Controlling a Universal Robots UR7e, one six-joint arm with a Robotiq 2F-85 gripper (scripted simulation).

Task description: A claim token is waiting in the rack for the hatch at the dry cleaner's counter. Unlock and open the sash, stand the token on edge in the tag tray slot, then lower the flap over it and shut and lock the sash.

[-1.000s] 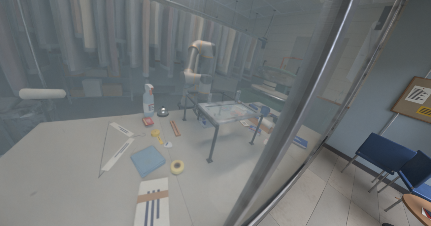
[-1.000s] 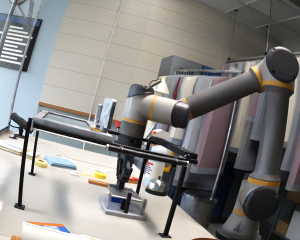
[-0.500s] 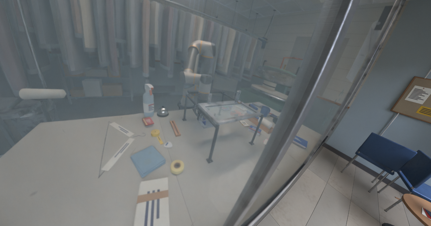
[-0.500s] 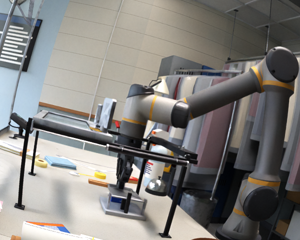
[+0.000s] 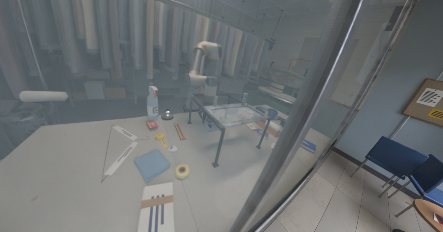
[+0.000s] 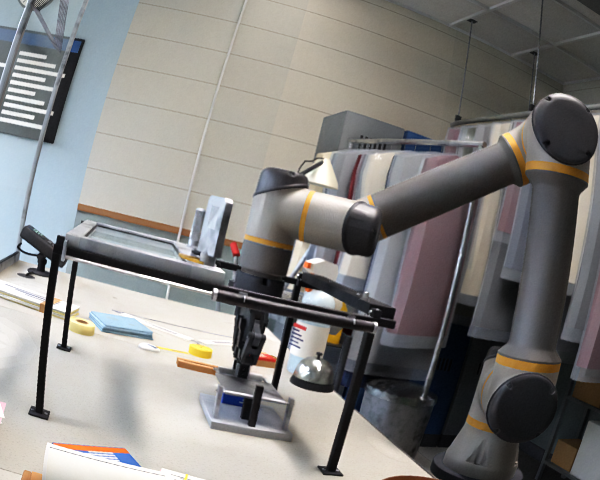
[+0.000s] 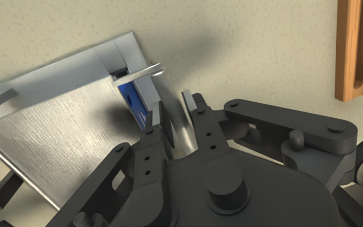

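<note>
The tag tray's metal flap (image 7: 174, 112) stands nearly upright on its hinge, right between my fingers. Beside it the blue claim token (image 7: 133, 105) stands on edge in the slot of the brushed-metal tag tray (image 7: 56, 112), partly hidden by the flap's arm and my left finger. The tray (image 6: 246, 405) sits on the counter under the hatch frame, whose glass sash (image 6: 130, 240) is slid back toward the far end. The wooden rack (image 7: 355, 50) lies empty to the right. My gripper (image 7: 173, 108) reaches down through the frame to the tray, and its fingers stand open around the flap, holding nothing.
Behind the tray stand a spray bottle (image 6: 311, 320) and a counter bell (image 6: 312, 372), with hanging garments beyond. The frame's black legs (image 6: 349, 403) and rails (image 6: 295, 310) surround my wrist. A tape roll (image 6: 82, 326), a blue cloth (image 6: 119, 324) and a tape measure (image 6: 201, 351) lie on the counter to the left.
</note>
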